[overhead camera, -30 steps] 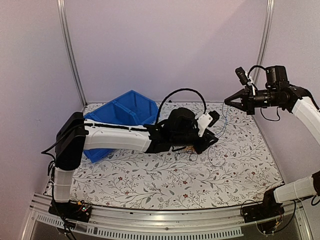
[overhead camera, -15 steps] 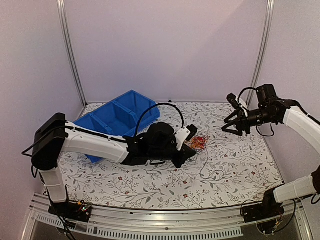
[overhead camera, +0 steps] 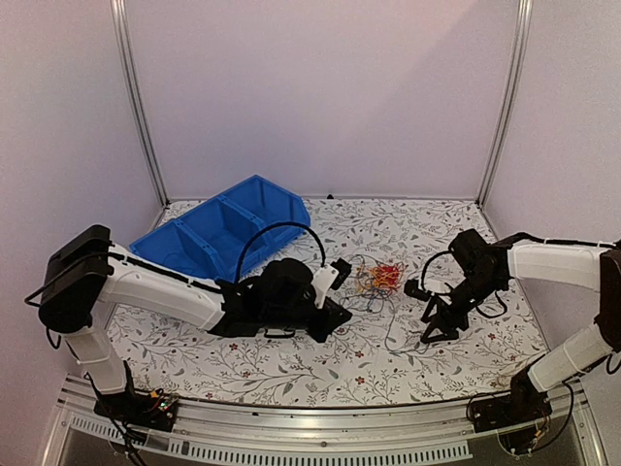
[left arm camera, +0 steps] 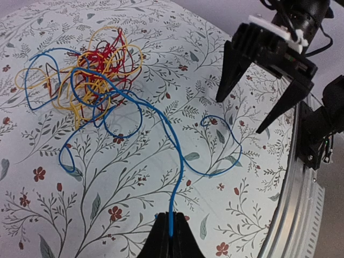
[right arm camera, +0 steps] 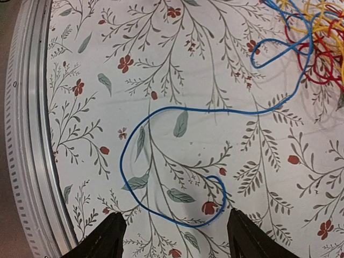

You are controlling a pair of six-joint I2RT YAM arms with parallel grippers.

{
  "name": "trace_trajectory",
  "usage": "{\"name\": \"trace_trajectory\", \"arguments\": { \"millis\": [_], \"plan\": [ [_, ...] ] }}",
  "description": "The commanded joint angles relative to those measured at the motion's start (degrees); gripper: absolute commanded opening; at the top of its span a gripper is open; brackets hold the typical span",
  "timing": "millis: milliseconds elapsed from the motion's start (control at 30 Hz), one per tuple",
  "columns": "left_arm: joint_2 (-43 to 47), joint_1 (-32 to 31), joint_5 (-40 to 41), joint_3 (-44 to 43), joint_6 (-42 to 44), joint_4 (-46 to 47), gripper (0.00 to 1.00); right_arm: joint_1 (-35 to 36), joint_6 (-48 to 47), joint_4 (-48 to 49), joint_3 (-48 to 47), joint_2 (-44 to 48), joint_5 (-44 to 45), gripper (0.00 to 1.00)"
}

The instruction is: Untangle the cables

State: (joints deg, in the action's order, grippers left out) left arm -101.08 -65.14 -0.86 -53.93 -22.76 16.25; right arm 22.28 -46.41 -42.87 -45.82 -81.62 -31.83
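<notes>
Your cables (left arm camera: 91, 75) lie in a loose red, yellow and blue tangle near the middle of the bench (overhead camera: 291, 364), between the two arms. One blue cable (left arm camera: 180, 161) runs out of the tangle toward the near edge, and a blue strand curls into an open loop on the floral cover beside it. Your left end effector (left arm camera: 171, 228) is closed on that blue cable, pinching it between its fingertips low over the bench. Your right end effector (left arm camera: 239, 116) has its jaws spread wide and holds nothing. It points down above the blue loop, to the right of the tangle. The bin (overhead camera: 223, 228) sits at the far left, well apart from the cables.
</notes>
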Motion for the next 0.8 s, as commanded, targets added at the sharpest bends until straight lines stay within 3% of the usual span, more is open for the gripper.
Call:
{"name": "trace_trajectory", "arguments": {
  "millis": [0,467,533,667,767],
  "plan": [
    [1.87,-0.75,0.64,0.17,-0.87,2.21,0.00,6.83,-2.13,1.99,3.52,4.20,3.12,0.71],
    [5.82,-0.70,3.15,-0.26,-0.64,-0.49,0.00,15.39,2.02,8.62,4.07,-4.93,6.97,0.74],
    [6.88,-0.72,3.69,-0.32,-0.40,-1.65,0.00,15.51,3.70,10.41,3.64,-6.46,8.86,0.58],
    [10.16,-0.54,5.78,-2.21,1.15,-7.25,0.00,15.22,5.57,10.43,2.30,-6.97,12.96,0.01],
    [14.44,0.91,5.30,-3.39,2.21,-12.72,0.00,11.70,4.95,8.57,1.88,-3.54,14.52,0.00]
  ]
}}
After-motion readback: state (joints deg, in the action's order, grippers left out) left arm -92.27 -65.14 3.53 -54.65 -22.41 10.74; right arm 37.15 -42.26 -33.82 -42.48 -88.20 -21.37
